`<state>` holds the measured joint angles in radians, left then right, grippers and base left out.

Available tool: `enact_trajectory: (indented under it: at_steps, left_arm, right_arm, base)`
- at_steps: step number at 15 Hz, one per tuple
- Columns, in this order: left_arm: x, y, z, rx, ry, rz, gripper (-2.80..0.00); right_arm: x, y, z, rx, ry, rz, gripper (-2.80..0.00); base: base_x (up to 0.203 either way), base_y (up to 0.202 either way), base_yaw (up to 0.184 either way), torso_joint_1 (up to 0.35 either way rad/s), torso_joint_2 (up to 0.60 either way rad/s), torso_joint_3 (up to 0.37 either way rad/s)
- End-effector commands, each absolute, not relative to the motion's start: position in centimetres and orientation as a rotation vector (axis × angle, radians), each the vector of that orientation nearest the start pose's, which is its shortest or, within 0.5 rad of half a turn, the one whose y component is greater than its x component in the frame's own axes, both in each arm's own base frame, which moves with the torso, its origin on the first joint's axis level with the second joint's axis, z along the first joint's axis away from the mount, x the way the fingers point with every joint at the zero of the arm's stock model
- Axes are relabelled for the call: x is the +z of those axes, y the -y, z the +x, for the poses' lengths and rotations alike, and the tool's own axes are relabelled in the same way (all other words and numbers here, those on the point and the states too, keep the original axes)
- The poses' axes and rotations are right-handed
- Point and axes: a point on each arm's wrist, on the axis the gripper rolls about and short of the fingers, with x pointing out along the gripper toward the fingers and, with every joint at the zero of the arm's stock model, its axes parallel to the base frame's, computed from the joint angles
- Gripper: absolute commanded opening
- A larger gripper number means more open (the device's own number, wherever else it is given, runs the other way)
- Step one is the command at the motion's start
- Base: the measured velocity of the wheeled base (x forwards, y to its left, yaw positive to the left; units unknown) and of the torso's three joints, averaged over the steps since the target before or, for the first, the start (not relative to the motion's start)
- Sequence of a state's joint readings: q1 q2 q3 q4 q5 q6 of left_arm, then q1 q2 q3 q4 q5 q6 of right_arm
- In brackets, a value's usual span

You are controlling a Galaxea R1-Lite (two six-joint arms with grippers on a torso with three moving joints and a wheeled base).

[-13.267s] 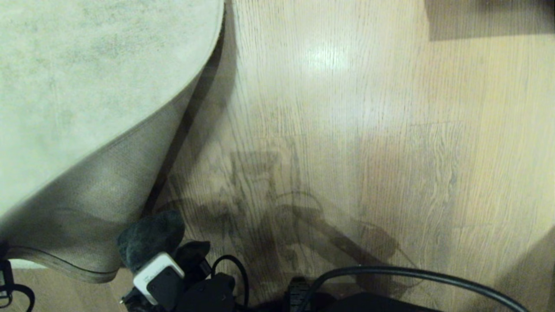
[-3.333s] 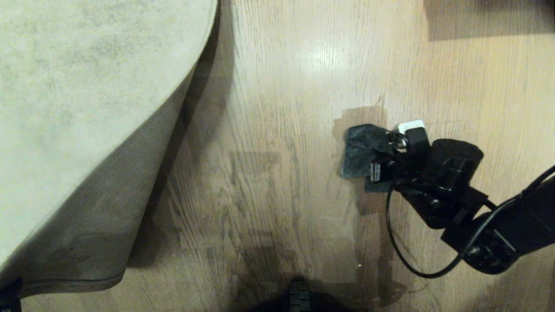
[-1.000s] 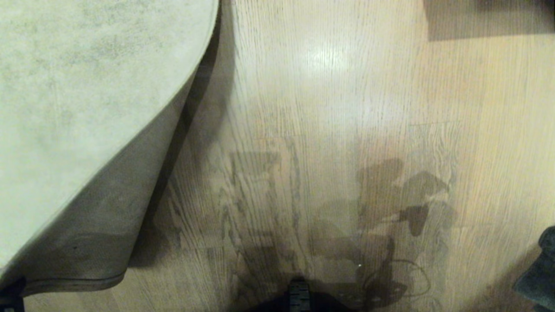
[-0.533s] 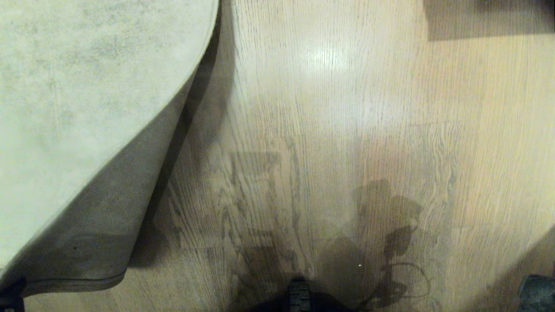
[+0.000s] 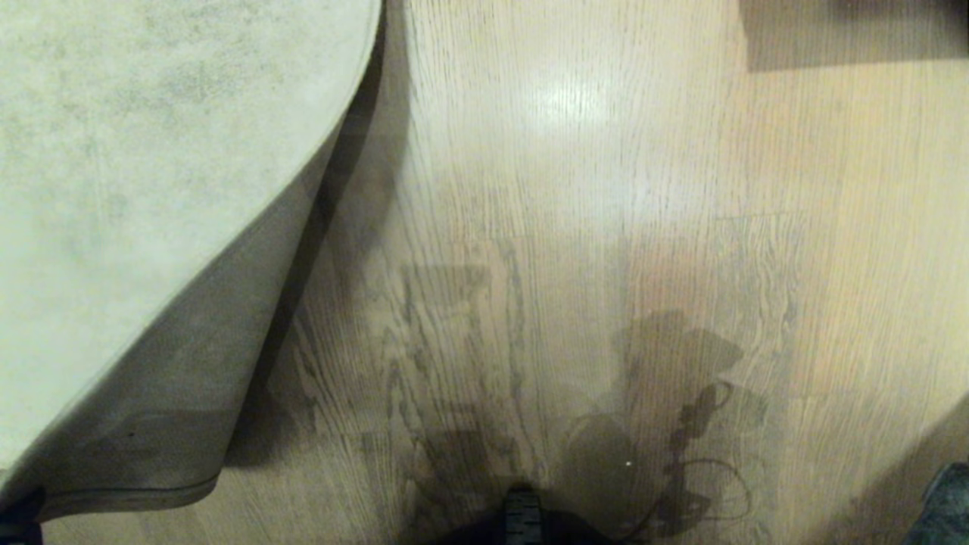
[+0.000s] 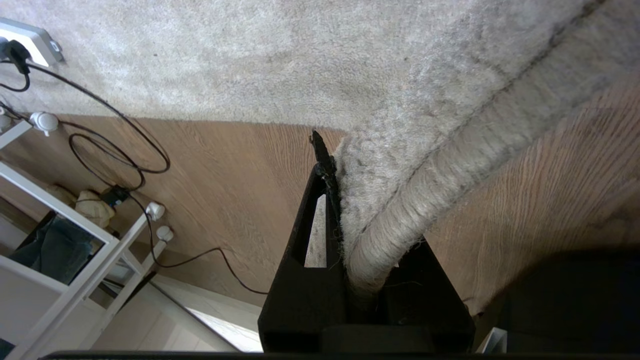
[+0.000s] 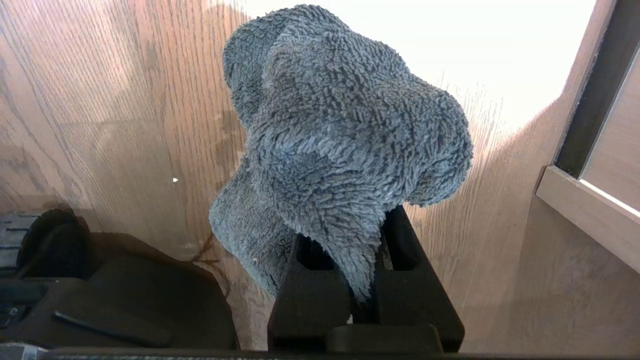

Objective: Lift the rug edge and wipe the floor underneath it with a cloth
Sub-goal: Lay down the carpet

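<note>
Nearest the robot's base, low at the right of the head view, one small dark grey fluffy cloth (image 7: 335, 150) bunches up out of the right gripper (image 7: 362, 280), whose two black fingers are pressed together on a fold of it; the cloth hangs clear above the light brown oak-look wood plank floor (image 5: 606, 227), and only a sliver of it (image 5: 946, 507) shows in the head view. On the other side, beside that same floor patch, the left gripper (image 6: 345, 250) pinches the rug edge (image 6: 395, 220), its two black fingers clamped on the rolled border of the one large pale grey-beige mottled short-pile rug (image 5: 151, 151). The held corner (image 5: 129, 462) is lifted off the floor and curled so that its grey-brown woven backing faces the bare planks, with a dark shadow under the raised fold. Past the rug corner, in the left wrist view, one white metal rack (image 6: 75, 250) stands on the floor, with black cables (image 6: 120, 155) looping over the planks beside it and one white power strip (image 6: 30, 40) lying on the rug's pile. Farther out across the floor from the rug, a bright glare patch (image 5: 568, 98) sits on the planks.
</note>
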<state>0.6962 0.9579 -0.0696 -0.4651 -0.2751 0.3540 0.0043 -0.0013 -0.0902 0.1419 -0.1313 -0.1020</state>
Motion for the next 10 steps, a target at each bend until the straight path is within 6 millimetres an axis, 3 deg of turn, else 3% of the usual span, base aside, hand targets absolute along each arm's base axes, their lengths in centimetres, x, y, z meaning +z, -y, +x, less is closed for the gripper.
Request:
enact_trajectory:
  at_steps: [1,10]
  left_arm:
    - [11.70,-5.15,7.12,0.343,-0.431,0.155,-2.80]
    - [11.60,-5.09,7.02,0.345,-0.432,0.154,-2.80]
  right_arm:
    - [8.51,0.31,-3.04,-0.124,-0.063,-0.106,-2.80]
    - [8.51,0.31,-3.04,-0.124,-0.059,-0.108,-2.80]
  base:
    - [0.000,0.000,0.000,0.000,0.00,0.000]
    - [0.000,0.000,0.000,0.000,0.00,0.000]
